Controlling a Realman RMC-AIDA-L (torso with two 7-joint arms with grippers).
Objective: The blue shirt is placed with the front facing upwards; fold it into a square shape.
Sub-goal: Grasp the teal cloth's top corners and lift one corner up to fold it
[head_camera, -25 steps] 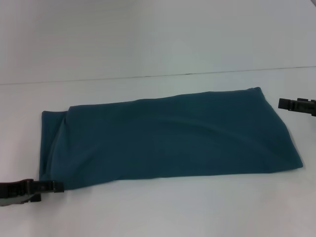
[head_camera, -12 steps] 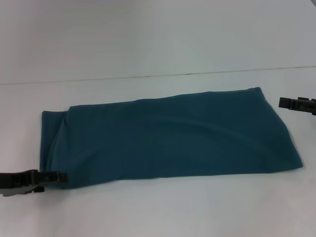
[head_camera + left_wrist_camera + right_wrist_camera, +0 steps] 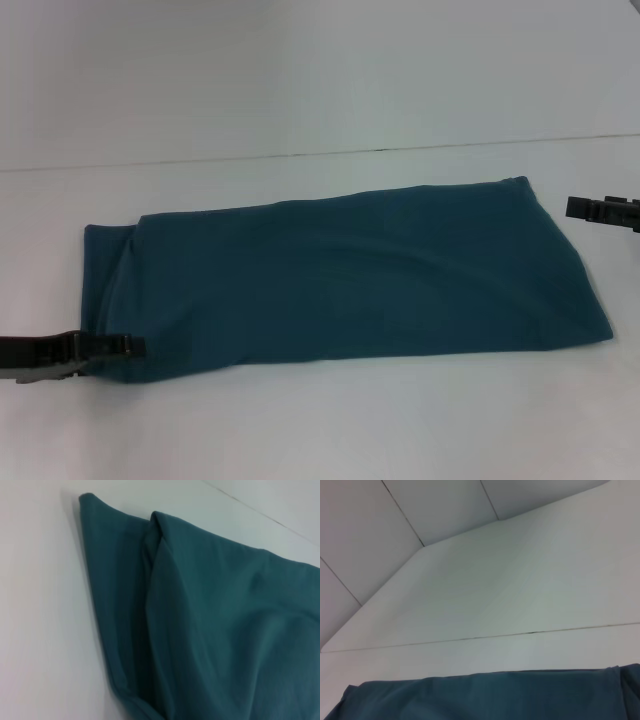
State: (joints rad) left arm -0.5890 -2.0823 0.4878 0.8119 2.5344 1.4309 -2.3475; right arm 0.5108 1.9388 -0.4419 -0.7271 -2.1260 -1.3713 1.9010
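- Shirt (image 3: 340,285): folded into a long band, lying flat on the white table (image 3: 320,430), running from near left up to far right; no lettering showing, only plain teal cloth.
- Left end of band: an extra layer tucked under, edge offset from the top layer, seen close in the left wrist view (image 3: 200,620).
- Left gripper (image 3: 135,346): low at the near-left corner of the shirt, tip over the hem; fingers open, not pinching cloth.
- Right gripper (image 3: 575,208): at the right edge of the head view, just beside the far-right corner of the shirt, apart from it; opening not discernible.
- Right wrist view: far edge of the shirt (image 3: 485,695) against bare table.
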